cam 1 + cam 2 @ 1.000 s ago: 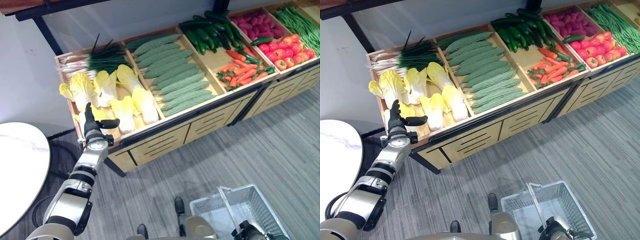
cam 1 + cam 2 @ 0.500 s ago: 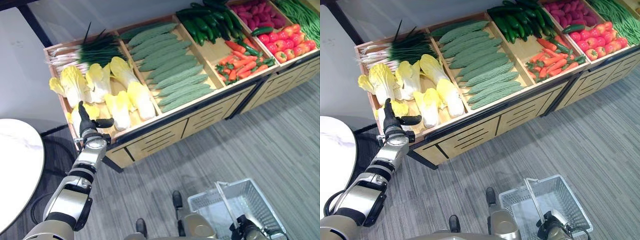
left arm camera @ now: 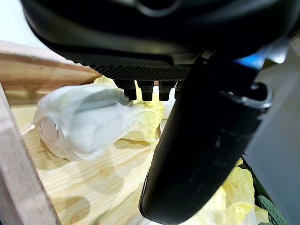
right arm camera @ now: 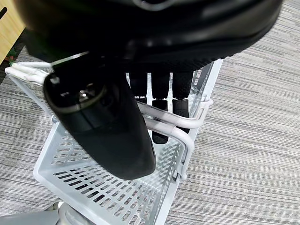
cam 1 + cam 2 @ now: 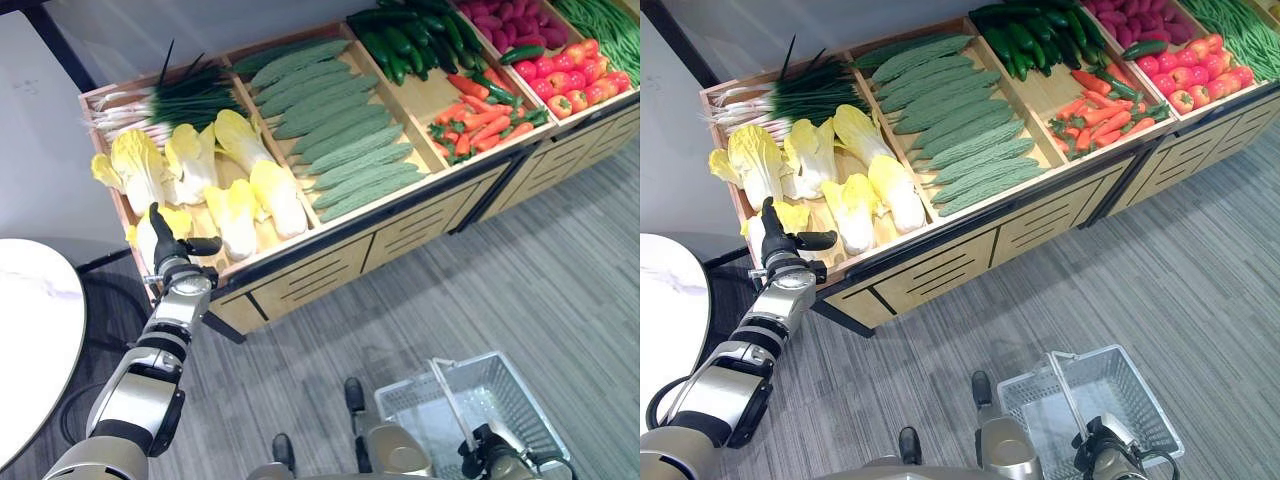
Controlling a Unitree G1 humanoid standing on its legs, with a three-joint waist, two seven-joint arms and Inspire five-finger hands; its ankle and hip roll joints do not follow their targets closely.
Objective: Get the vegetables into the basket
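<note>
Several pale cabbages (image 5: pixel 250 195) lie in the leftmost bin of a wooden produce stand (image 5: pixel 330 250), none yet in the white plastic basket (image 5: pixel 480 410) held low over the grey floor (image 5: pixel 520 280). Fingers straight and thumb spread wide, the left hand (image 5: pixel 168 245) hovers at the bin's front corner, just over the nearest cabbage (image 3: pixel 84 119), seemingly lined up to grasp it. Its fingers curled round the basket's handle (image 4: pixel 164 124), the right hand (image 4: pixel 161 110) keeps the mouth upward for loading. Open floor separates stand and basket; the bin's raised front edge must be cleared.
</note>
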